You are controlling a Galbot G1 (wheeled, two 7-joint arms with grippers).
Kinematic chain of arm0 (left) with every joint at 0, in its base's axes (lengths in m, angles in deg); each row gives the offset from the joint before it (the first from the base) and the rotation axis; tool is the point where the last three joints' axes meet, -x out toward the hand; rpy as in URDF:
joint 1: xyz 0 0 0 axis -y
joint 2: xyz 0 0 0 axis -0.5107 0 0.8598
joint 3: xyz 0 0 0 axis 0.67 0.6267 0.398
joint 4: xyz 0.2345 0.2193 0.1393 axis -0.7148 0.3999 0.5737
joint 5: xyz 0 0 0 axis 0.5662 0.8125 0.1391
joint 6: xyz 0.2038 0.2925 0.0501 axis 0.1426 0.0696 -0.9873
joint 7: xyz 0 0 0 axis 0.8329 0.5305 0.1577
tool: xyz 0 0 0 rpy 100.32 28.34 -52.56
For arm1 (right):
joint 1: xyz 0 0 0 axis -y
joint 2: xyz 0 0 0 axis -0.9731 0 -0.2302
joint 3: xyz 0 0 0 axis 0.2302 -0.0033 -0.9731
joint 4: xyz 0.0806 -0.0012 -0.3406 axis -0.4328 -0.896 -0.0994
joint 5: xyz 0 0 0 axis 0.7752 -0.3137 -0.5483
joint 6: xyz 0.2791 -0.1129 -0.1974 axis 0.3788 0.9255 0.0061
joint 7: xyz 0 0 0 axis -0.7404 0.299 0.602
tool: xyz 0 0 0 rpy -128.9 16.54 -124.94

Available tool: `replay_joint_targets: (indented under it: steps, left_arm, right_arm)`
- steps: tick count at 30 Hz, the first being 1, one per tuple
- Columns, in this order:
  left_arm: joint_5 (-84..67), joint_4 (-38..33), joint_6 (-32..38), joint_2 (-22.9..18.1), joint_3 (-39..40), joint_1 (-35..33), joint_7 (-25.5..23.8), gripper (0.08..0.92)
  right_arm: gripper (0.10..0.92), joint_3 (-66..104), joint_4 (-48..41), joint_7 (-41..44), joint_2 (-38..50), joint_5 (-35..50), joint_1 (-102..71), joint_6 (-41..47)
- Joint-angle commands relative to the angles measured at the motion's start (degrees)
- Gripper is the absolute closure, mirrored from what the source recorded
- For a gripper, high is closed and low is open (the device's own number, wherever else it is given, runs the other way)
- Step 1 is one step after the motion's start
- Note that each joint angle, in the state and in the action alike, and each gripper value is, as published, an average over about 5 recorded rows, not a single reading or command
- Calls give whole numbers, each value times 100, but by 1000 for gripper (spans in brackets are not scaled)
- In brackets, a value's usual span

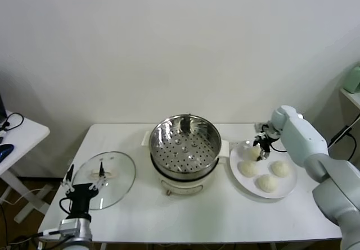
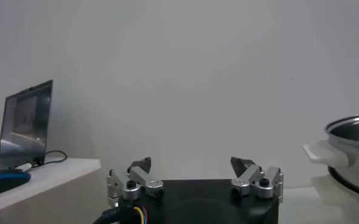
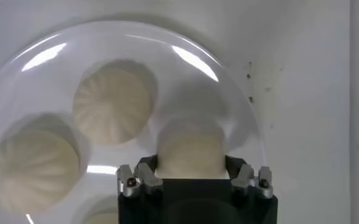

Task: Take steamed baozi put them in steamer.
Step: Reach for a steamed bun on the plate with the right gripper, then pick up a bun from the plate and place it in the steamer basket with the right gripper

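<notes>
Four cream-white baozi lie on a flat white plate (image 1: 235, 177) to the right of the steamer (image 1: 184, 143), a shiny perforated basket on a white cooker base with nothing in it. My right gripper (image 1: 261, 149) is down at the plate's far left bun (image 1: 253, 153). In the right wrist view this gripper (image 3: 190, 161) is open, its jaws on either side of that bun (image 3: 188, 146), close to its sides. Other buns (image 3: 113, 103) (image 3: 30, 170) lie on the plate (image 3: 228, 79) beside it. My left gripper (image 1: 85, 174) is open and empty, parked at the table's front left.
A round glass lid (image 1: 109, 177) lies flat left of the steamer, just behind the left gripper (image 2: 191, 164). A side table with a laptop (image 2: 27, 122) and a blue mouse (image 2: 2, 181) stands further left. The steamer rim (image 2: 353, 131) also shows in the left wrist view.
</notes>
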Motion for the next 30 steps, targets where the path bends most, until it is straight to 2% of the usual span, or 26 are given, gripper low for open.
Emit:
replay_joint_targets:
  steps: [1,8,21,26,30]
  left_arm:
    - [45,-2,-5,-41,38,3,9,177]
    - [48,-22,-5,-44,26,-17,23,177]
    - [187,-101,-9,-55,49,-33,-38,177]
    - [231,-126,-12,-92,59,-48,-60,177]
    - [258,-118,4,-88,64,-74,-72,177]
  right_arm:
    - [337,20,8,-13,-14,-12,11,-4]
    - [338,-357,423,55,179,386,183,-31]
    - [338,-2310,2500,325,693,2220,1754,-17]
    - [338,-3001,3416,440,672,2312,2447,-201]
    - [338,-3393,4276,567,576,1898,2837,-436]
